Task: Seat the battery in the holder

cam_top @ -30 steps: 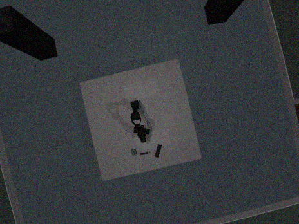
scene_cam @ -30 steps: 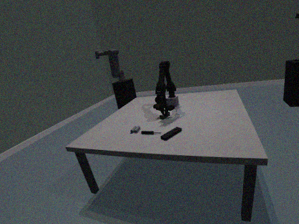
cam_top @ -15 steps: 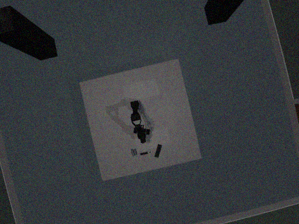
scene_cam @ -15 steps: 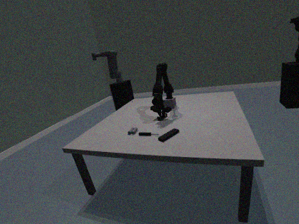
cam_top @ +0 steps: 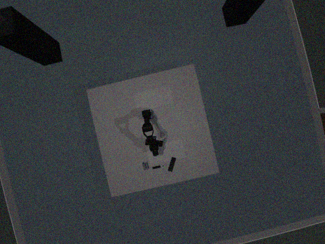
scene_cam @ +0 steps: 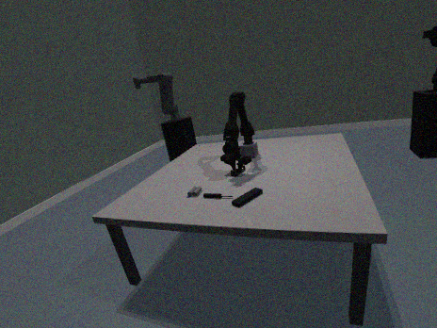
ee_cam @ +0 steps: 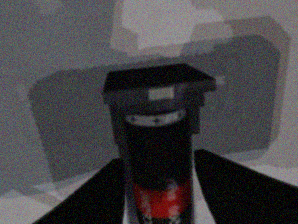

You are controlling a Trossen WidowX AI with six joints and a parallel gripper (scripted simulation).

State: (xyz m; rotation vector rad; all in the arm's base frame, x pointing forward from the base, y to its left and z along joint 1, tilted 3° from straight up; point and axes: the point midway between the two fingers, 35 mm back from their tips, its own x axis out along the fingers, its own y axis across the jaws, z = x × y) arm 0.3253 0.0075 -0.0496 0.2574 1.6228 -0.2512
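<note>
The dark holder [ee_cam: 160, 77] is upper centre in the wrist view, its lip across the far end. The battery [ee_cam: 161, 200], black with a red band and a pale ring near its terminal end, lies lengthwise between the holder's side walls. Its terminal tip is hidden at the lip. The spring and flat end are out of view. My gripper [ee_cam: 159, 163] [cam_top: 155, 153] [scene_cam: 236, 171] is open, its dark fingers on either side of the battery, with a narrow pale gap showing on the right. In the top and exterior views the arm hides battery and holder detail.
In front of the arm on the table [cam_top: 196, 154] [scene_cam: 311, 198] are a small grey block [cam_top: 146, 165] [scene_cam: 194, 191], a thin dark screwdriver [cam_top: 156, 167] [scene_cam: 213, 195] and a long black bar [cam_top: 171, 164] [scene_cam: 247, 197]. Shadows surround the holder.
</note>
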